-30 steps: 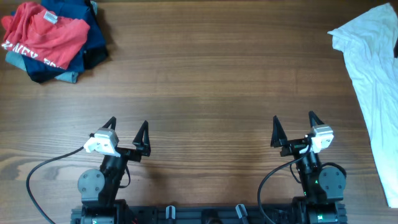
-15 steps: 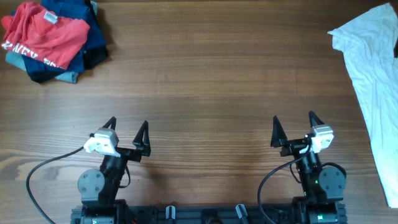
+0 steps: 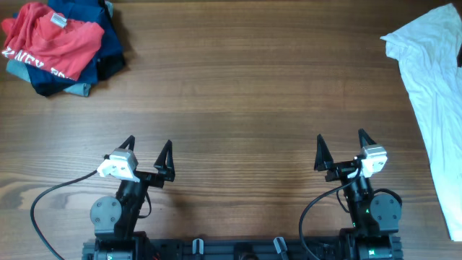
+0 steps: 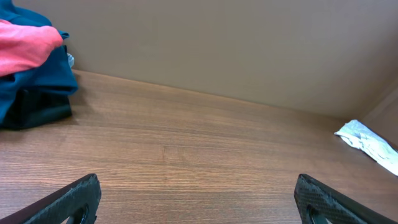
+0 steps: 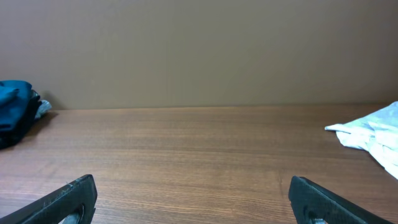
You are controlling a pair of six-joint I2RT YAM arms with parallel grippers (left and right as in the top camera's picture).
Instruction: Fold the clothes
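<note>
Black left gripper [image 3: 148, 144], right gripper [image 3: 341, 139]: jaws spread wide, holding nothing, well above wooden table [image 3: 238, 94]. White shirt [image 3: 426, 79]: crumpled, far right (partly off-frame). Red T-shirt [image 3: 50, 40] atop navy garments [image 3: 110, 45]: far-left corner.

The overhead camera looks straight down on the desk [image 3: 238, 94] from high above. Each wrist camera sits well above the desk top and faces forward to the back wall [image 5: 199, 50]. Both wrist views share the far desk, with the white shirt [image 5: 370, 134] at right and the navy garments [image 5: 15, 106] at left. The overhead view holds all of this.
</note>
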